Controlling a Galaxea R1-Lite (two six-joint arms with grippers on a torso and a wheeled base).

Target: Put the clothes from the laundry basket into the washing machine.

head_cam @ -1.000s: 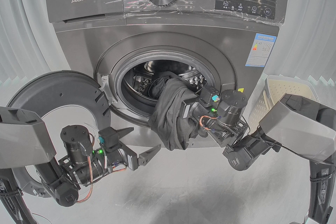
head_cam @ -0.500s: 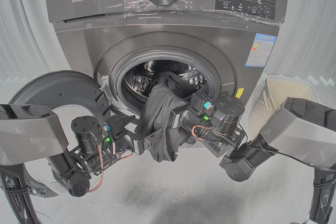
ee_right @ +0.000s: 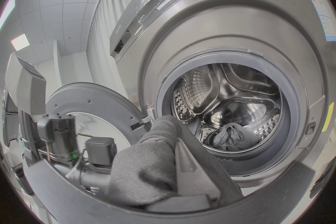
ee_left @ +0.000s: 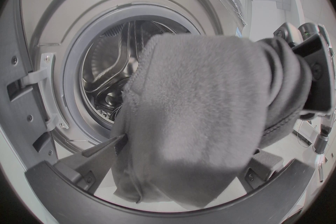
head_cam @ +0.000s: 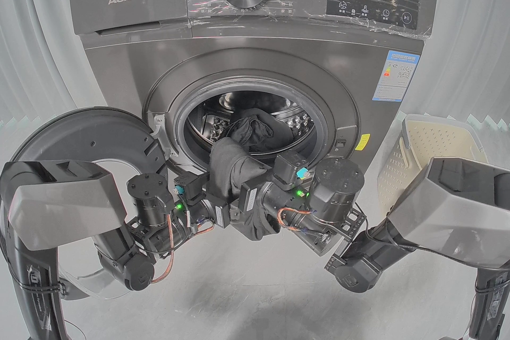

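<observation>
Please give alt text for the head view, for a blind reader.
The right pincer holds a dark cloth in front of the open washer; the left pincer is beside it. A cream basket stands at right.

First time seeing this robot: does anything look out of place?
The garment hangs over the washer's door rim, outside the drum, clamped in the right gripper. Plastic film wraps the control panel.

The grey garment [head_cam: 228,173], held in the right claw [head_cam: 249,200], blocks the lower left of the drum mouth [head_cam: 249,101]; upper and right part are free. The open door [head_cam: 79,139] stands at left.
</observation>
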